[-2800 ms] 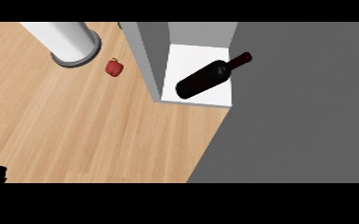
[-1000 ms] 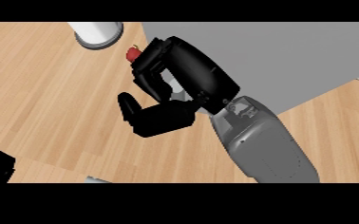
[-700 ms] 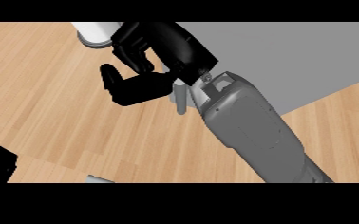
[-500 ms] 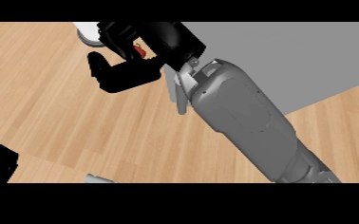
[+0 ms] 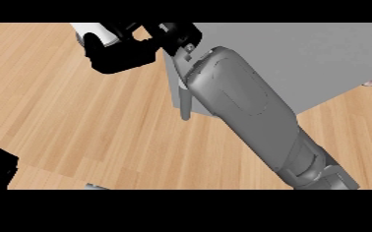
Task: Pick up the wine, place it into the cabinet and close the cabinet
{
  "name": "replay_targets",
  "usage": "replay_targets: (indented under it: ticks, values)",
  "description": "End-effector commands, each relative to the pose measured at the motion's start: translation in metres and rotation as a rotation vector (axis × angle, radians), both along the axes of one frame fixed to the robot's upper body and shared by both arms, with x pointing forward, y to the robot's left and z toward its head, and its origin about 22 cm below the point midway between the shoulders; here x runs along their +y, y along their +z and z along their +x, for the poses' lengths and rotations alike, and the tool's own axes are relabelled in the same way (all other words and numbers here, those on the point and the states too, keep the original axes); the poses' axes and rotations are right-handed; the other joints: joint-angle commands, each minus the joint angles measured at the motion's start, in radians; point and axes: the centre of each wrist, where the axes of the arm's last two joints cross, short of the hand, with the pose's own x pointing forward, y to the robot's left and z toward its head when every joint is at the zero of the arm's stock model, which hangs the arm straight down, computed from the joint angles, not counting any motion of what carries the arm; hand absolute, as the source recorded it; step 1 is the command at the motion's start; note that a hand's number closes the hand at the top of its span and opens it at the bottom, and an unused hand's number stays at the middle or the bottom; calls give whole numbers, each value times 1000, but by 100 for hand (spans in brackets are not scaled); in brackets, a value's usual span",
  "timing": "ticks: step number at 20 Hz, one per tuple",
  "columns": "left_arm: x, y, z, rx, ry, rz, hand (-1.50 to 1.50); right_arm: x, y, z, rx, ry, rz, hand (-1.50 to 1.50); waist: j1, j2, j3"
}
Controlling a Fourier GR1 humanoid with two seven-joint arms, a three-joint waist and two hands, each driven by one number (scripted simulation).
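The grey cabinet [image 5: 305,64] fills the upper right, and none of its inside shows. Its pale bar handle [image 5: 186,103] runs down the left edge of the grey front. The wine bottle is not visible anywhere. My right forearm [image 5: 247,108] crosses from the lower right to the upper left, over the cabinet's left part. My right hand [image 5: 120,56] sits past the cabinet's left edge over the wood, fingers relaxed and thumb raised, holding nothing. A black sliver at the lower left edge looks like my left hand [image 5: 7,166].
A white cylinder [image 5: 96,31] stands at the back left, partly behind my right hand. The wooden counter [image 5: 87,128] stretches across the left and lower middle. A small grey bit [image 5: 94,187] shows at the bottom edge.
The cabinet stood open with the wine lying inside; now only its grey front shows. My right hand has swept up and left over the last second, hiding the small red object.
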Motion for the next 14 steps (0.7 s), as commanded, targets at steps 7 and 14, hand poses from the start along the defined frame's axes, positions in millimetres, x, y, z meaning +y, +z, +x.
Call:
replay_targets:
  ticks: [7, 14]
  values:
    - [5, -3, -1, 2, 31, -3, 150, -73, -28, 56, 106, -228, 35, 150, -75, 51, 35]
    - [3, -6, -4, 7, 41, -10, 150, -72, -43, 59, 98, -202, 27, 150, -92, 52, 35]
